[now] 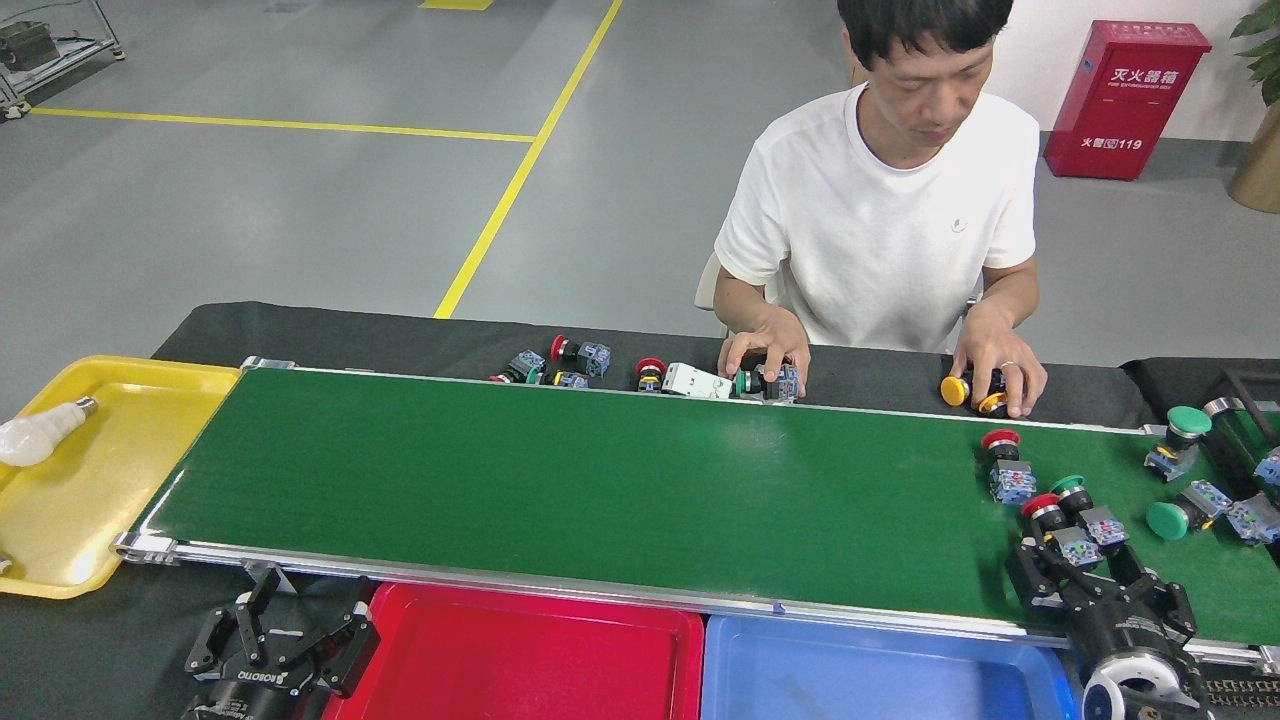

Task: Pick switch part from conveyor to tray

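Right hand (pixel 1085 573) open around red-capped switch part (pixel 1060 530); cap far-left, body near-right. Left hand (pixel 290 625) open.

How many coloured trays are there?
3. The yellow tray lies at the conveyor's left end, holding a bulb. The red tray and the blue tray sit side by side along the near edge, both partly cut off.

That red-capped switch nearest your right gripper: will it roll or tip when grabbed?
The red-capped switch lies on its side with a round cap, so it may roll. Its blocky rear probably limits that. The green-capped switch touching it may shift too.
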{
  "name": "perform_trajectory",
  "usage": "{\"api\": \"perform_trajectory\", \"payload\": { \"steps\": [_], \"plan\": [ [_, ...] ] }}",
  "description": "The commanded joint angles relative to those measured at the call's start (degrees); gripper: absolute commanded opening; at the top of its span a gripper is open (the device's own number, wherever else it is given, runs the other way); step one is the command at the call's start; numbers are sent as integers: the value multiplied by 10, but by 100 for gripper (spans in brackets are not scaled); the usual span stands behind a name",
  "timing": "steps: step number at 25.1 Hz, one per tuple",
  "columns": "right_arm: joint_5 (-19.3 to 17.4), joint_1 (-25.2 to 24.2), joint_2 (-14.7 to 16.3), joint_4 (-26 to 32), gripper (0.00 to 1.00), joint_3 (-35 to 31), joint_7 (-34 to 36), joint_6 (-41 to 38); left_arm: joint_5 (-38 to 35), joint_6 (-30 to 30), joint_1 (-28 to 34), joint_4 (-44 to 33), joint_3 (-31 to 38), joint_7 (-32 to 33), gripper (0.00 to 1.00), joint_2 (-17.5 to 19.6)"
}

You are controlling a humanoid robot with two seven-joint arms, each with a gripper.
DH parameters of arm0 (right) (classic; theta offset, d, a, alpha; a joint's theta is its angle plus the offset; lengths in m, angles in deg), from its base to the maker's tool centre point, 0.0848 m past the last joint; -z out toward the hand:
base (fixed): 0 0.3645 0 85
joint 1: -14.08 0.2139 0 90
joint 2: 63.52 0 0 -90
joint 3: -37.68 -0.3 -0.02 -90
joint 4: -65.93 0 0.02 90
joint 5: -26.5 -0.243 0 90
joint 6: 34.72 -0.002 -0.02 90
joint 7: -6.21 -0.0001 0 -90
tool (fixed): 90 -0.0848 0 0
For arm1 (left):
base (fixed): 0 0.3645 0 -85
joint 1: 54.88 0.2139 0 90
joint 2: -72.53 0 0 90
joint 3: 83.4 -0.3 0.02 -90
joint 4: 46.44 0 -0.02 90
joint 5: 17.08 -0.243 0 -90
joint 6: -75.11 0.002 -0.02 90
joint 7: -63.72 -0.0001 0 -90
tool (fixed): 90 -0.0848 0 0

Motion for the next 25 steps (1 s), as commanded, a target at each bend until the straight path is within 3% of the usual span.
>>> {"api": "perform_trajectory", "payload": {
  "steps": [1,3,6,8,14,17,21,25],
  "plan": [
    [-1,12,8,-2,93,-1,-4,0,-1,0,-9,-3,-5,-2,100,7],
    [-1,12,9,-2,81,0,-19,-8,-1,-1,-9,-3,-7,-2,100,7],
    [-6,11,12,-1,42,19,-35,-58,-1,-1,-9,-3,-7,-2,100,7],
    [-23,11,14,1,29,19,-34,-90,-1,-1,-9,-3,-7,-2,100,7],
    [-50,5,38,55,29,20,-35,-141,0,-1,-12,-5,-6,-3,100,9],
    [-81,-19,59,116,30,21,-35,-229,-3,-1,-15,-6,-6,-2,100,16],
    [-87,-42,63,171,30,24,-36,-375,-2,-1,-12,-5,-2,-2,100,43],
    [-90,-49,60,204,30,63,-37,-505,-1,-1,-14,-5,-1,-3,100,41]
  ]
}}
